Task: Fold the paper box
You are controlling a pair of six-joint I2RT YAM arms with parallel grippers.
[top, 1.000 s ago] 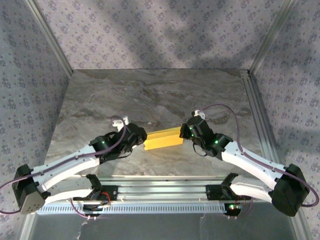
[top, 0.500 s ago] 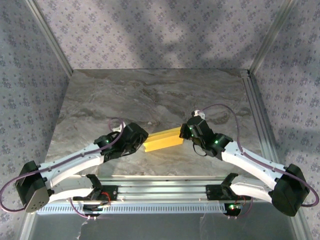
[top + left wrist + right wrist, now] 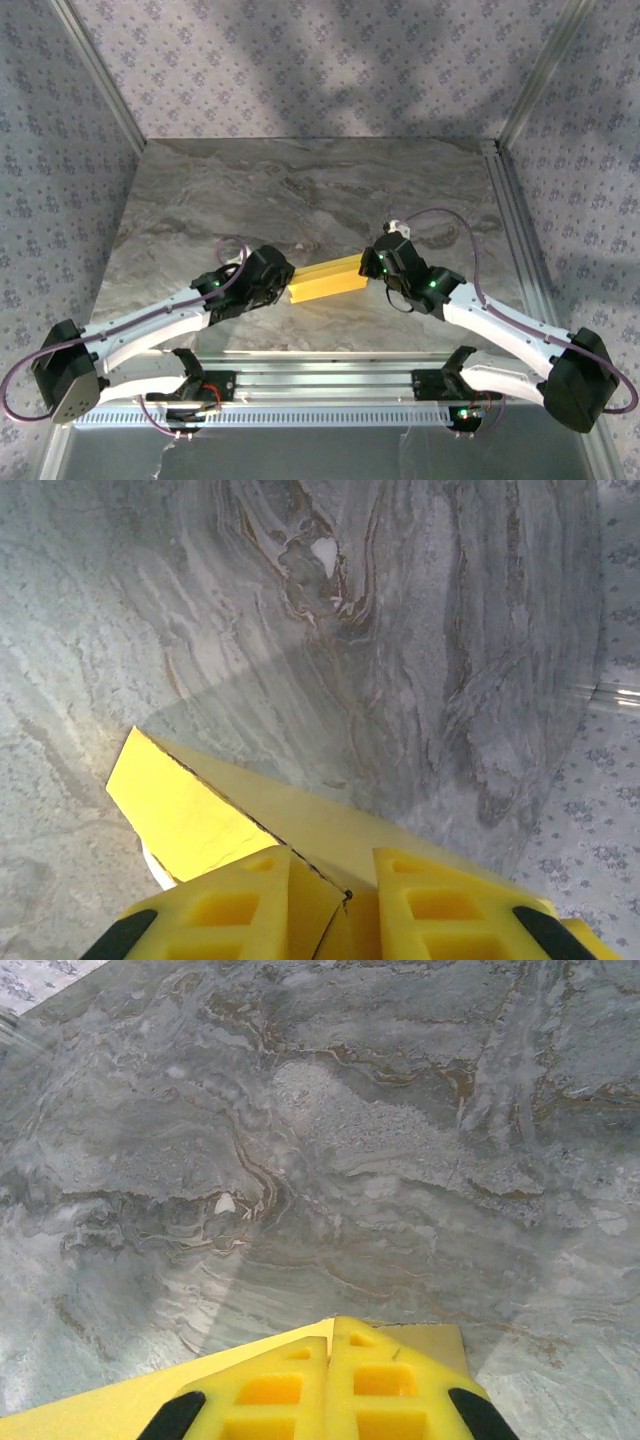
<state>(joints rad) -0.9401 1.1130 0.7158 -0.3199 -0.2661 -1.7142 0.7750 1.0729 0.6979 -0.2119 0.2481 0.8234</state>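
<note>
The paper box (image 3: 325, 279) is a partly folded yellow oblong held slanted above the middle of the marble table (image 3: 300, 190), spanning the gap between both grippers. My left gripper (image 3: 284, 286) is at the box's left end. In the left wrist view its yellow fingers (image 3: 230, 900) straddle a corner of the box (image 3: 190, 810), with cardboard filling the narrow gap in the left gripper (image 3: 345, 892). My right gripper (image 3: 369, 265) is at the box's right end. In the right wrist view its fingers (image 3: 400, 1380) are pressed together, and the yellow box wall (image 3: 120, 1400) runs into the seam of the right gripper (image 3: 330, 1345).
Patterned fabric walls and aluminium posts (image 3: 515, 190) enclose the table on three sides. A metal rail (image 3: 320, 385) carrying both arm bases runs along the near edge. The far half of the marble is open surface.
My left gripper has slid in against the box's left end and its jaws have narrowed onto it. The right arm and the box have hardly moved.
</note>
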